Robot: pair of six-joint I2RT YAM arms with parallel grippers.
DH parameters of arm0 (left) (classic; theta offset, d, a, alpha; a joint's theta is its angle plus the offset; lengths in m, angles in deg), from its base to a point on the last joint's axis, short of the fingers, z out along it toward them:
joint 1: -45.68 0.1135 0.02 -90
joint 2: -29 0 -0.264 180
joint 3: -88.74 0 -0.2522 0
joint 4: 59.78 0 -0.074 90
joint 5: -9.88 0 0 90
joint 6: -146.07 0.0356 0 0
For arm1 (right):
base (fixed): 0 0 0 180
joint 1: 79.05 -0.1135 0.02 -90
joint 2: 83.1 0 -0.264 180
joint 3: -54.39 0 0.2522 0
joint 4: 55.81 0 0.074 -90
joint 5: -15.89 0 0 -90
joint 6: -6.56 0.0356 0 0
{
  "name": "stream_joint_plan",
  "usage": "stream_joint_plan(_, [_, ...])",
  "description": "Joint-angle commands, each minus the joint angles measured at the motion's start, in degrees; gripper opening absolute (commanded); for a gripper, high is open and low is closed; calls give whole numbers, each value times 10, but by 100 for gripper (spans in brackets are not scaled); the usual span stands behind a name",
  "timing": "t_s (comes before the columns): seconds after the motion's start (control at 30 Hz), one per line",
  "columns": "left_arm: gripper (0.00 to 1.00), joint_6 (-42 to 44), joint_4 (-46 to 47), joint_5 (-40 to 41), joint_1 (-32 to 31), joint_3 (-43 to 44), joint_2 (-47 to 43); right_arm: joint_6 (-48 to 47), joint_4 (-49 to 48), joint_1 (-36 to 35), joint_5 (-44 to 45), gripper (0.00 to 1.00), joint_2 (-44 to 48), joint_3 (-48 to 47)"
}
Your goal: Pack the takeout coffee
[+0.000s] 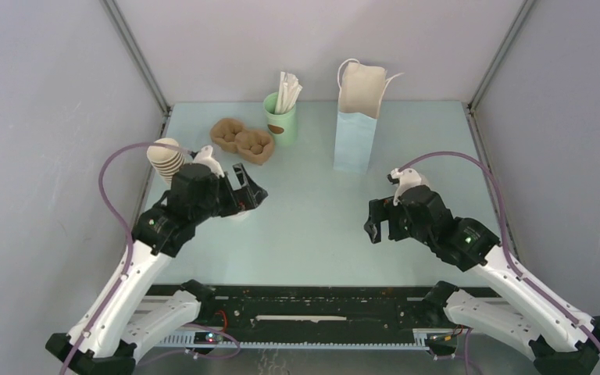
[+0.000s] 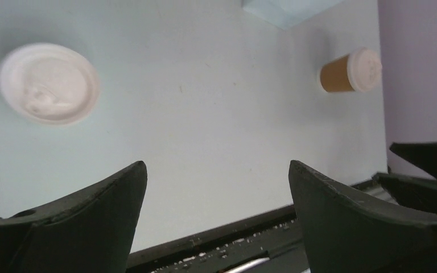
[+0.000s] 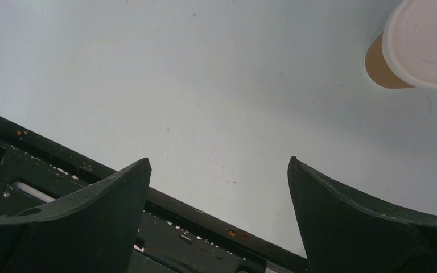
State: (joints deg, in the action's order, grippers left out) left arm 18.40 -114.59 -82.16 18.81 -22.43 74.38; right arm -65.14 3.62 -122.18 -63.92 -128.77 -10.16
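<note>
Overhead, at the far left of the table (image 1: 312,234), a stack of nested cups (image 1: 166,159) stands just behind the left arm. The left gripper (image 1: 254,192) sits left of centre in that frame. Its jaws are spread wide and have nothing between them, which its own camera confirms: the left gripper (image 2: 216,168) shows only bare tabletop in the gap. In the upper left of the left wrist view a round white lid (image 2: 48,83) faces the lens, and I cannot tell whether a cup sits under it. Further right in the overhead view, toward the upper middle, a brown pulp cup carrier (image 1: 241,141) lies just beside a mint-green cup (image 1: 280,121) with white sticks (image 1: 287,92) in it. Right of those stands a tall pale-blue paper bag (image 1: 357,117), upright with its mouth open. The right gripper (image 1: 373,223), right of centre in the overhead frame, is likewise fully parted and grips nothing, as the right wrist view shows (image 3: 216,165). The takeout coffee (image 3: 415,48), a small brown cup under a white lid, stands in the upper right corner of the right wrist view. It is apart from the fingers. It also appears in the upper right of the left wrist view (image 2: 350,71). From above I cannot make it out.
</note>
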Motion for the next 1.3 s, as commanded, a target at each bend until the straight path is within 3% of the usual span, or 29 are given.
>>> stream_joint_plan(0.0, [98,56,-63,91,2,116,51,-8,-29,11,-15,100,11,5])
stream_joint_plan(0.13, [93,103,-81,129,3,210,154,-8,-36,10,-34,100,18,12])
stream_joint_plan(0.27, [95,171,-124,200,15,340,301,-13,-48,13,-59,100,17,17])
stream_joint_plan(0.47, [98,202,-116,210,52,481,460,-12,-52,52,-63,100,3,17])
stream_joint_plan(0.53, [98,198,-103,167,53,512,486,-10,-66,91,-75,100,-1,13])
stream_joint_plan(0.63, [99,183,-30,86,52,489,477,31,-117,180,-95,100,-25,0])
stream_joint_plan(0.8, [99,171,19,43,51,397,430,107,-272,273,-107,99,-119,-42])
stream_joint_plan(0.97, [100,178,37,48,51,292,362,100,-313,289,-64,95,-258,-188])
stream_joint_plan(1.13, [100,178,36,28,50,230,313,76,-371,277,-15,90,-332,-244])
stream_joint_plan(1.27, [100,172,36,25,50,197,280,50,-294,253,74,82,-420,-365])
